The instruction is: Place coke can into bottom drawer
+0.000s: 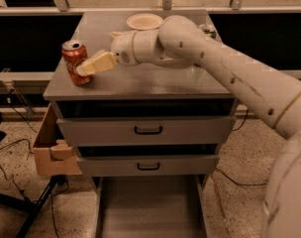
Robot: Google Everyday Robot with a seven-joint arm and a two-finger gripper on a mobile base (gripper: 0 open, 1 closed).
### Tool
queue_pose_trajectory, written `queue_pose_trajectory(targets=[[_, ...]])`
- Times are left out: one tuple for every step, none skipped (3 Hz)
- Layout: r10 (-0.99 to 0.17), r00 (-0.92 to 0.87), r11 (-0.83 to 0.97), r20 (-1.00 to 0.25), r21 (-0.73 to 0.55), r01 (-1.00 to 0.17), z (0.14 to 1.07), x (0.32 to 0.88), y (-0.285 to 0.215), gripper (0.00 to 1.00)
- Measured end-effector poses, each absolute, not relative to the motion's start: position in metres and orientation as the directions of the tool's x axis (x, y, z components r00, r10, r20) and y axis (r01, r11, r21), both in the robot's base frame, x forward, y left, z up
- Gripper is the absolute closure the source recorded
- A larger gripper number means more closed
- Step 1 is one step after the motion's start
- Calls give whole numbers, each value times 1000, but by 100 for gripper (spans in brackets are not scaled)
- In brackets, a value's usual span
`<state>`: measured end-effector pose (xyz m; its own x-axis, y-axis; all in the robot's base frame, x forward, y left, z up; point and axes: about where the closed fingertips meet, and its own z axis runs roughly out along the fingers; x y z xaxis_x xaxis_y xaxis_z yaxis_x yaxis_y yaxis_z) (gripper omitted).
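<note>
Red coke can (73, 58) stands upright at a front corner of the desk (155, 79), my pincer (85, 68) against its side — wide open — so I judge the grasp comes next, then a lowering into the open bottom drawer (148, 207).

The coke can (74, 62) is red-orange with white script and a silver top. Just beside it on the grey cabinet top (155, 81), the gripper (88, 68) is pale cream-yellow, on an off-white arm (225, 68) dotted with small dark spots. The bottom drawer (150, 209) is plain grey. The upper drawer handles (148, 130) are black. The plate (144, 21) is white, the cardboard box (45, 150) tan, and the floor (242, 155) speckled beige.
</note>
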<state>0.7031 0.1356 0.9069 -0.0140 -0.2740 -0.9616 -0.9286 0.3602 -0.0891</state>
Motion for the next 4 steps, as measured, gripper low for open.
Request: queue_pose_trajectory(targets=[[-195,-13,308,-981,-48,-950,910,702,166,0],[-194,-10,286,-981,-47,-957,909,698,187,13],[-248,-21,306,-968,-57,-950,896,695,195,37],[-286,-29,329,-958,-70,-942,887,692,194,59]])
